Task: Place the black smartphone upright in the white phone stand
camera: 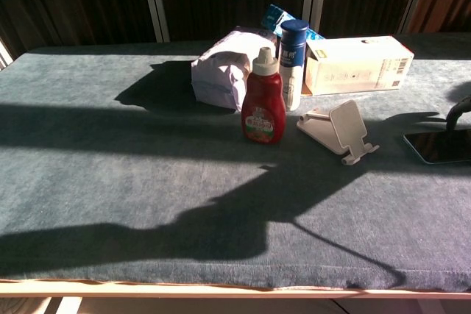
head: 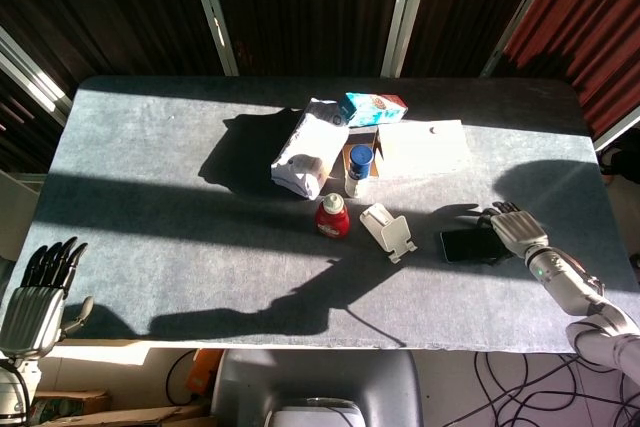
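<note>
Head view: the black smartphone (head: 468, 244) lies flat just right of the white phone stand (head: 388, 230). The right hand (head: 512, 228) rests at its right edge, grip indiscernible. Left hand (head: 40, 292) idle, fingers extended.

Chest view: phone at frame edge. Secure both long edges before lifting.

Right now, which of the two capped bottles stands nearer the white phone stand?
The red squeeze bottle with the white cap, just left of the white phone stand; the white bottle with the blue cap stands further back.
</note>
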